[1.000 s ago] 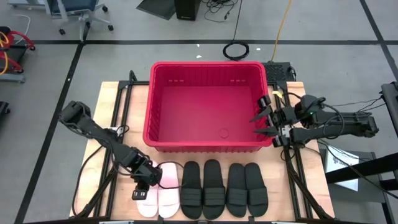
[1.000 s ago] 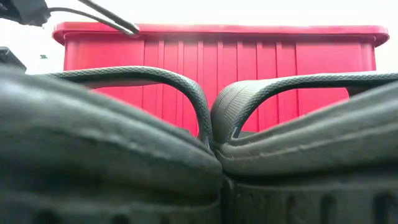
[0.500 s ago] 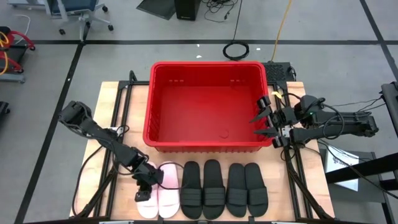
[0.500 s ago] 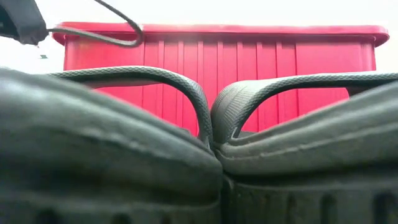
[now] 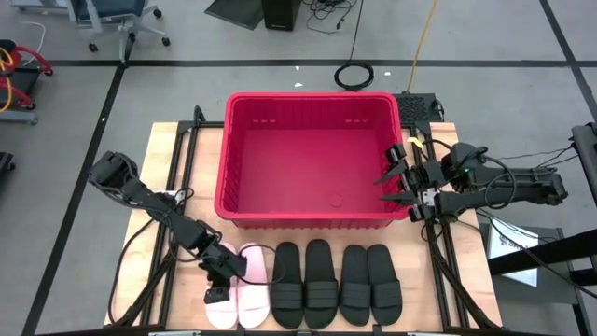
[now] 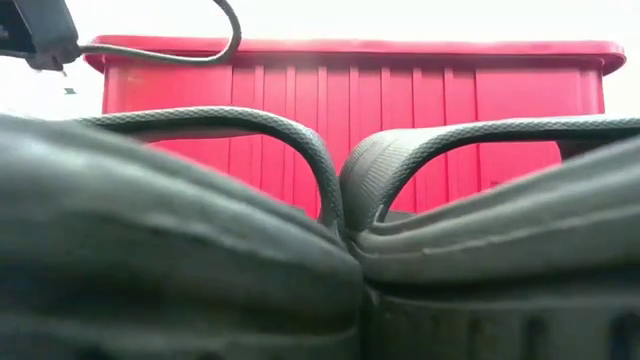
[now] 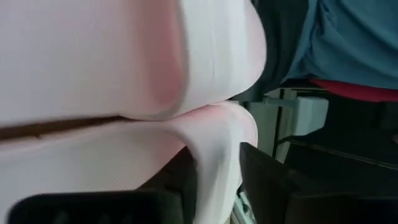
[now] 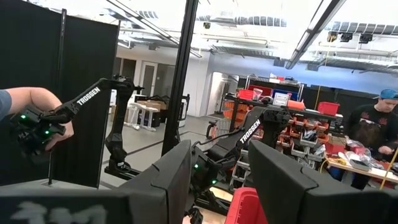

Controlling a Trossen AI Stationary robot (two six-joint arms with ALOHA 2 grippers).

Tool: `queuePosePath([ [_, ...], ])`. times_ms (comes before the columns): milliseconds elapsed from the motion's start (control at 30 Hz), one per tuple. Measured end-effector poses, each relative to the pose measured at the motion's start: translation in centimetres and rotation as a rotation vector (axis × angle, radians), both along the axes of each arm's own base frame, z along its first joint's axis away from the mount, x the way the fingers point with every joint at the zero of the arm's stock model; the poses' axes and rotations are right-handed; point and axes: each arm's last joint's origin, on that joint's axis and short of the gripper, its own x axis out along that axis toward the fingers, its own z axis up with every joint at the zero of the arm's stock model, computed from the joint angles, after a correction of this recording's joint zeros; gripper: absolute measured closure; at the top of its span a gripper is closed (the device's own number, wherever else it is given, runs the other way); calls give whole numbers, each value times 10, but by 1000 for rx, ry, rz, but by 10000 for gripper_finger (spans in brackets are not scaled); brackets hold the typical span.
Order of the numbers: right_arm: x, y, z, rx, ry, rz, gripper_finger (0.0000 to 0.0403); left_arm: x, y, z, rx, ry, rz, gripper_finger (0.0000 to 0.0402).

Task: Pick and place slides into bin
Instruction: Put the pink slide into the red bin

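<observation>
Six slides lie in a row along the table's near edge: two white ones (image 5: 252,289) on the left and several black ones (image 5: 320,283) to their right, which fill the low view (image 6: 200,250). The red bin (image 5: 308,217) stands behind them at the table's middle. My left gripper (image 5: 216,291) slants down onto the leftmost white slide (image 5: 224,310), closing on its strap. My right gripper (image 5: 396,184) hangs open above the bin's right rim with nothing between its fingers. My left gripper has an edge of the white slide's wide strap (image 7: 214,149) between its two fingers (image 7: 273,186). It comes slanting down from the table's far left side. The slide lies flat on the table beside the other white one.
The bin's near wall (image 6: 400,100) rises right behind the slides. A cable (image 6: 215,45) of my left arm loops above them in the low view. In the right wrist view the room shows other robot arms and people.
My left gripper has tipped further downward and sunk toward the table's near edge, onto the leftmost white slide. The slides have stayed where they were.
</observation>
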Motion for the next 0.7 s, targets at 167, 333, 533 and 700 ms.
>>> queuePosePath([
  [167, 0, 0, 1, -2, -12, 0, 252, 0, -1, 1, -7, -15, -19, 378],
  [333, -1, 0, 2, -4, -19, -1, 252, 0, -1, 1, -12, -7, -18, 387],
  [533, -1, 0, 2, -4, -19, -1, 252, -1, -1, 1, -28, -8, -57, 396],
  [700, -1, 0, 2, -4, -19, 0, 252, -2, -2, 1, -57, -14, -116, 394],
])
